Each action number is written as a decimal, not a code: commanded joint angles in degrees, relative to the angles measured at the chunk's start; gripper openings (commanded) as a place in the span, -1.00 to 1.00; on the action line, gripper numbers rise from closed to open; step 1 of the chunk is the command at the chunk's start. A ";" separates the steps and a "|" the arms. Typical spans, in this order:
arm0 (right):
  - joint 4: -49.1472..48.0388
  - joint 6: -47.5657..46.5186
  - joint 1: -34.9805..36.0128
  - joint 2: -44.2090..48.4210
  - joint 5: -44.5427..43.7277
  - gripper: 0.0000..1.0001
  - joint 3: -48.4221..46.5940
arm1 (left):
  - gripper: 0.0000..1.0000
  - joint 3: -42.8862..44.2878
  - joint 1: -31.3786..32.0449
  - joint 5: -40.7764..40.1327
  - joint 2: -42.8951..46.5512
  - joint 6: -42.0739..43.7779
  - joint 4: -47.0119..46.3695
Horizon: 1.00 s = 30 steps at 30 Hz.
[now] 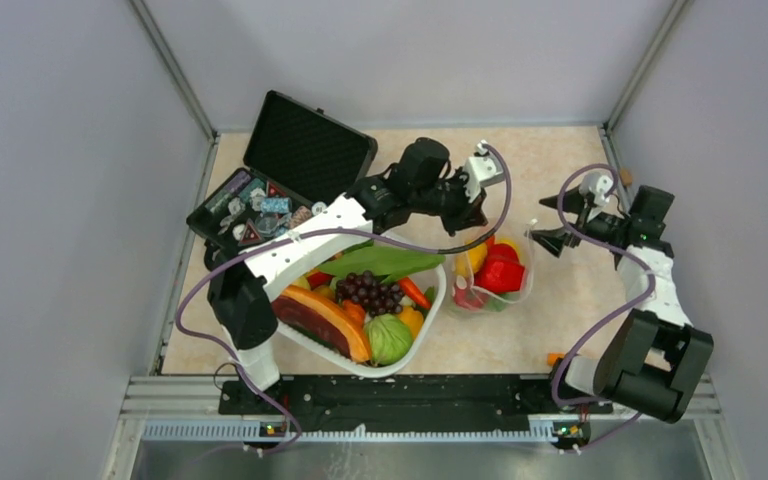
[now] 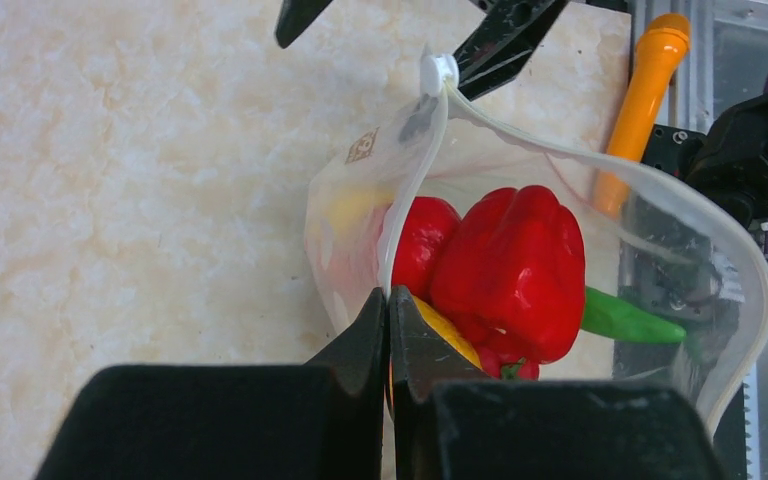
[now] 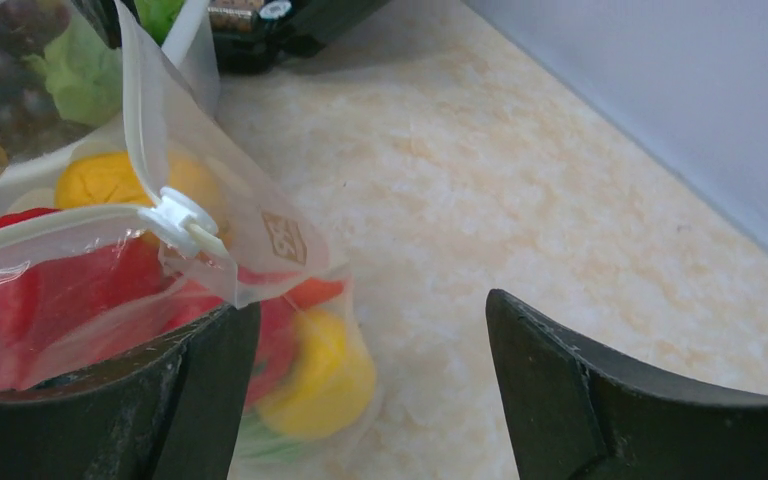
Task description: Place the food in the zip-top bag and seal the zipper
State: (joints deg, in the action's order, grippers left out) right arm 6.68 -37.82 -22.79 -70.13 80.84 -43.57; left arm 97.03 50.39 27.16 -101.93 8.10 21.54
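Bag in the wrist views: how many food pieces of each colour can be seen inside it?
Red pieces: 3
Yellow pieces: 2
Green pieces: 1
Total: 6 seen in the bag; others may be hidden beneath them.

Bare table (image 1: 560, 295) right of zip-top bag (image 1: 490, 272), white basket (image 1: 412, 353) crowding its left

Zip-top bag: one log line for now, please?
zip-top bag: unsealed, food inside | left jaws: shut on bag rim | right jaws: open near slider
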 commanded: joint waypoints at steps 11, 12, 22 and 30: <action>76.78 -79.34 3.76 -13.79 4.72 0.51 -20.25 | -1.00 7.37 -0.44 6.54 -4.47 5.53 0.30; 79.04 -81.15 3.92 -14.74 5.00 0.44 -20.81 | -1.00 7.62 -0.54 6.47 -4.70 5.45 0.19; 79.12 -81.93 4.51 -15.62 3.96 -0.72 -21.40 | -1.00 7.30 -0.91 6.30 -4.27 5.54 0.45; 79.01 -71.50 3.87 -16.47 3.59 -1.00 -26.56 | -0.35 5.89 -1.44 5.36 -2.80 4.15 -0.15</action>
State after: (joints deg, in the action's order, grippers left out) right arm 85.23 -113.36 -18.76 -86.39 83.11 -65.30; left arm 102.54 49.45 32.10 -106.67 12.88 23.59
